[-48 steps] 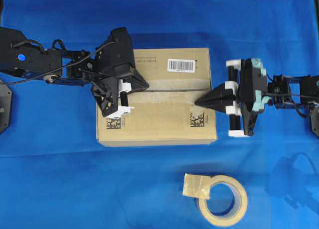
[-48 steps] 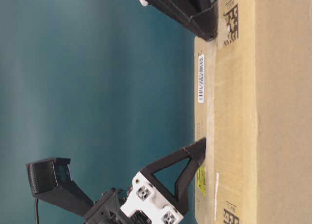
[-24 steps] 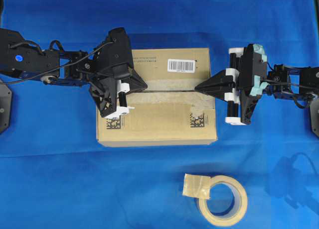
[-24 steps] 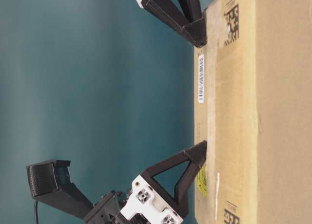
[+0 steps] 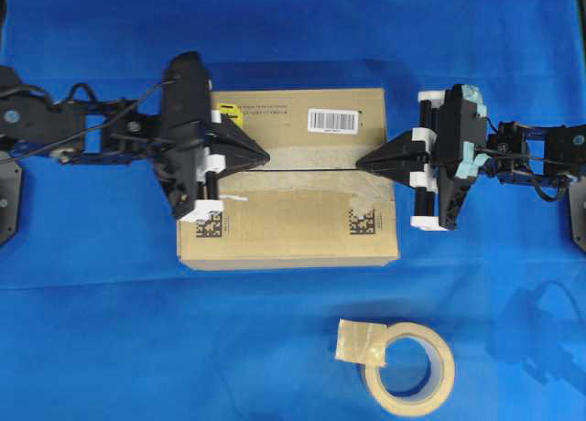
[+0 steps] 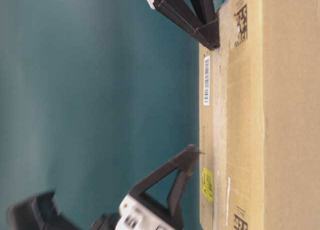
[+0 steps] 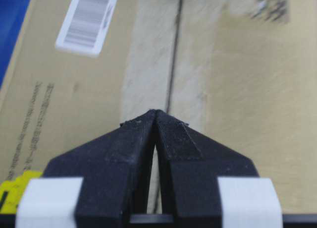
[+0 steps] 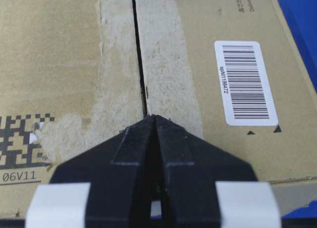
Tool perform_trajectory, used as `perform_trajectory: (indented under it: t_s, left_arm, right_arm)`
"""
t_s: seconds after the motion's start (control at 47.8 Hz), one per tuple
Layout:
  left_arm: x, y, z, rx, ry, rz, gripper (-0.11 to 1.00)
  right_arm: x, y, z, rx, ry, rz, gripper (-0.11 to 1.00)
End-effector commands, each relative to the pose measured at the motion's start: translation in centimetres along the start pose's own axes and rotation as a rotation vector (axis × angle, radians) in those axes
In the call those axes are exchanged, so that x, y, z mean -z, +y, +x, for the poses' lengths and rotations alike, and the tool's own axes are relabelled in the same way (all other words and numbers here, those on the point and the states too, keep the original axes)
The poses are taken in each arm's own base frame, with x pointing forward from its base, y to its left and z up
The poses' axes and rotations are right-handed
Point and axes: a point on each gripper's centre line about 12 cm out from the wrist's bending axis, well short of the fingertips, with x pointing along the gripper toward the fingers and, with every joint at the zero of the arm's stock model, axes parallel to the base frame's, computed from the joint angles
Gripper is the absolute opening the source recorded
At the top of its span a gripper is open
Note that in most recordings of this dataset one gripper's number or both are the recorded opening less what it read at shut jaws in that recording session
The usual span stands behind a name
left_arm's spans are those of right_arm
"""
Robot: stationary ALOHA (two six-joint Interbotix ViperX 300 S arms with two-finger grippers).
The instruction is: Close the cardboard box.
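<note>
Since the earlier frames the left gripper (image 5: 261, 156) has turned slightly at the left end of the seam and lifted a little, uncovering the yellow sticker (image 5: 226, 113), while the right gripper (image 5: 363, 164) has barely shifted at the right end of the seam. Nearest the overhead camera's lower edge, in front of the box, lies a beige tape roll (image 5: 409, 357) with a loose tab, well apart from the box. The cardboard box (image 5: 288, 224) sits in the middle of the blue cloth (image 5: 275, 348), its two long flaps folded flat and meeting along a dark seam (image 5: 311, 167) bordered by old tape residue. Both grippers are clenched, fingers pressed together and grasping nothing, their tips aimed at opposite ends of the seam; the right tip seems to rest on the flaps, and the blurred table-level view suggests the left tip hangs just off the surface. The flaps look essentially down, so the step in hand is likely a final pressing. To do it well, push straight down beside the seam, not into the gap, and keep both ends level so neither flap springs up. On the box, the white barcode label (image 5: 333, 120) lies near its far edge; past that is only more cloth. The table-level view shows a plain teal backdrop (image 6: 100, 90).
</note>
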Motion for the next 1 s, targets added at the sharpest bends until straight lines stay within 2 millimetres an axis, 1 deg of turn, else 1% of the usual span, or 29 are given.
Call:
perform_trajectory:
  t_s: [0.0, 0.23, 0.335, 0.502, 0.69, 0.983]
  left_arm:
    - [-1.2, -0.6, -1.6, 0.022, -0.132, 0.006, 0.0]
    - [0.5, -1.2, -4.4, 0.057, -0.273, 0.014, 0.0]
    - [1.3, -1.2, -5.0, 0.062, -0.299, 0.015, 0.0]
    - [3.7, -0.9, -5.3, 0.059, -0.301, 0.02, 0.0]
    - [5.6, -0.6, -5.5, 0.054, -0.291, 0.022, 0.0]
    - [7.2, -0.3, -4.9, 0.041, -0.236, 0.02, 0.0]
  right_arm:
    - [-0.4, -0.1, 0.0, 0.002, -0.019, 0.005, 0.0]
    - [-0.4, -0.1, 0.0, 0.002, -0.02, 0.005, 0.0]
    - [-0.5, -0.1, 0.0, 0.002, -0.022, 0.005, 0.0]
    - [-0.5, -0.1, 0.0, 0.003, -0.025, 0.009, 0.0]
    - [-0.6, -0.1, 0.1, 0.003, -0.028, 0.009, 0.0]
    - [-0.7, -0.1, 0.1, 0.003, -0.031, 0.009, 0.0]
